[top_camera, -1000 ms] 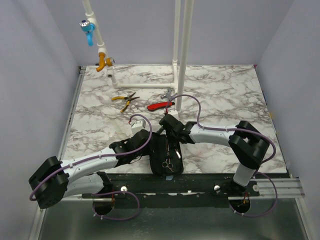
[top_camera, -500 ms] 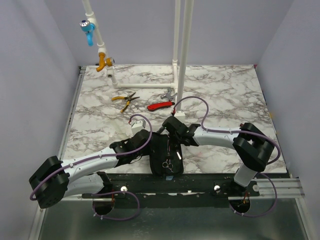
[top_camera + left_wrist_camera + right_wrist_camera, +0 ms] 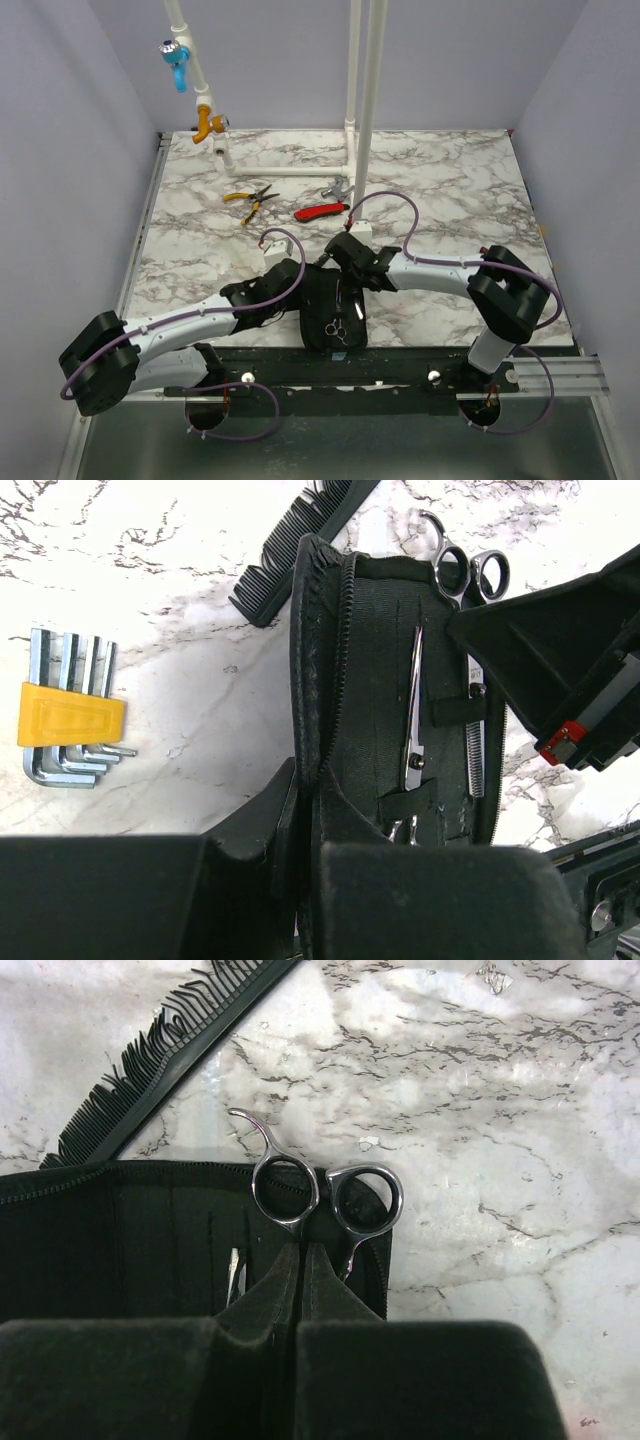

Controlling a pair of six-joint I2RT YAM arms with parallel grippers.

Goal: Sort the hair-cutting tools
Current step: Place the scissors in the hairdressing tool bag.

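Observation:
An open black zip case [image 3: 375,650] lies at the table's near edge, also in the top view [image 3: 322,300]. My left gripper [image 3: 305,790] is shut on the case's left edge. Silver scissors [image 3: 414,710] sit under elastic straps inside. A second pair with a toothed blade [image 3: 475,755] lies beside them, its rings [image 3: 325,1190] past the case's rim. My right gripper [image 3: 302,1250] is shut on this pair's shank just below the rings. It shows in the top view [image 3: 345,272]. A long black comb [image 3: 150,1070] lies on the marble beside the case, also in the left wrist view [image 3: 290,535].
A yellow-held set of hex keys [image 3: 65,720] lies left of the case. Yellow-handled pliers [image 3: 250,197] and a red-handled tool [image 3: 322,211] lie farther back. White pipes [image 3: 365,100] rise behind them. The table's near edge and rail run just below the case.
My right gripper has shifted slightly to the right over the case's far end. The left arm and the case have stayed put.

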